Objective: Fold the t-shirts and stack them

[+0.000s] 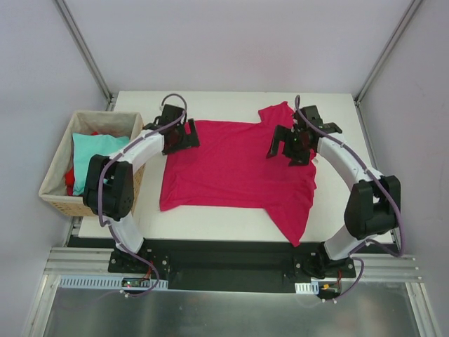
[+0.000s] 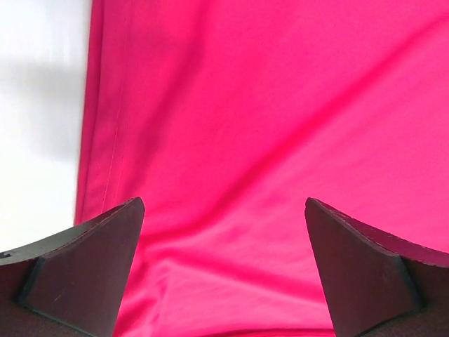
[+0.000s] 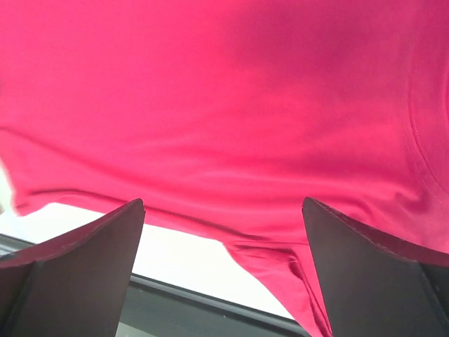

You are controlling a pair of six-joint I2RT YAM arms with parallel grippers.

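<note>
- Magenta tee [image 1: 231, 168] lies flat and smooth on the white table [image 1: 210, 221].
- Left claw [image 1: 181, 135] gapes wide, empty, above its stitched hem.
- Right claw [image 1: 289, 145], equally wide and empty, is over the collar end.
- Teal tee [image 1: 98, 151] and red tee [image 1: 69, 180] are bunched in a wicker basket [image 1: 59, 203], left of the left claw.

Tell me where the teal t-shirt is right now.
Top view: the light teal t-shirt lies in the wicker basket at the table's left edge, partly over a red t-shirt, just left of the left arm.
</note>
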